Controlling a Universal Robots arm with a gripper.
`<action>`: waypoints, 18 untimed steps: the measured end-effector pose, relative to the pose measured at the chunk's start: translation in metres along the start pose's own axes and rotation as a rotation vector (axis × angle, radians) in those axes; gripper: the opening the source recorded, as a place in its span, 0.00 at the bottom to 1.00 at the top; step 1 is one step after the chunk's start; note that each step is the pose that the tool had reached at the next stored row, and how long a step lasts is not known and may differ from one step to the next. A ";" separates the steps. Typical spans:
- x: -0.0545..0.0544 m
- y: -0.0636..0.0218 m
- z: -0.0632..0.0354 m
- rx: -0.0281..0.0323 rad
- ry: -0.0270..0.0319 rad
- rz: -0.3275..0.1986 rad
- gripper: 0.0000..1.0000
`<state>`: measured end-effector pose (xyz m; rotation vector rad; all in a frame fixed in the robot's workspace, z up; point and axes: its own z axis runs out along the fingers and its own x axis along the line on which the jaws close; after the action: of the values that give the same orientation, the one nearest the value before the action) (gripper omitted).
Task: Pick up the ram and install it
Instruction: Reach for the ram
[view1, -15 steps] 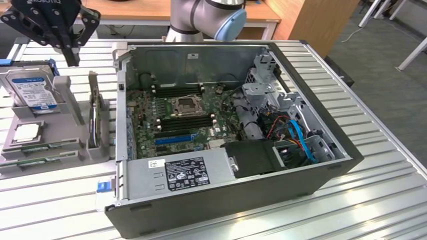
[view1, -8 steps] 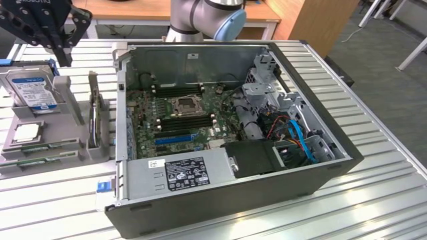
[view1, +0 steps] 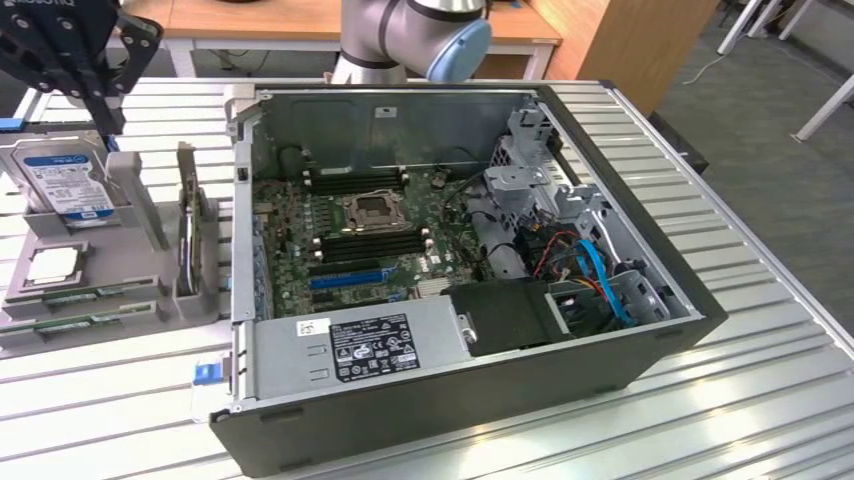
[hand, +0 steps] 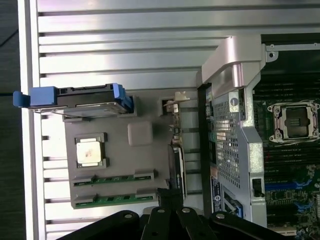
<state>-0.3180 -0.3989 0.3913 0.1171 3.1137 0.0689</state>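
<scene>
Two ram sticks (hand: 117, 200) stand on edge in slots of the grey holder (hand: 120, 160), likely for repeatable pickup (computer case (view1: 467, 400) lies open, motherboard (view1: 360, 240) upward). Tool (hand: 170, 196) hangs above, fingers together, empty.

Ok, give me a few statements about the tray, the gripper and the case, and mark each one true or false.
1. Two RAM sticks lie in the grey tray. True.
2. The gripper holds a RAM stick. False: the gripper is shut on nothing, above the tray.
3. The hard drive stands upright in the tray. True.
4. The processor chip sits in the motherboard socket. False: the processor chip lies in the tray.
5. The computer case is closed. False: the computer case lies open, its motherboard showing.
</scene>
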 end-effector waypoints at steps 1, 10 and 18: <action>0.002 -0.0002 0.0000 0.0001 0.0000 0.000 0.10; 0.022 -0.0017 -0.0001 0.0001 0.0000 0.001 0.10; 0.040 -0.0030 -0.0002 0.0001 0.0000 0.001 0.10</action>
<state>-0.3582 -0.3988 0.3904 0.1188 3.1136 0.0688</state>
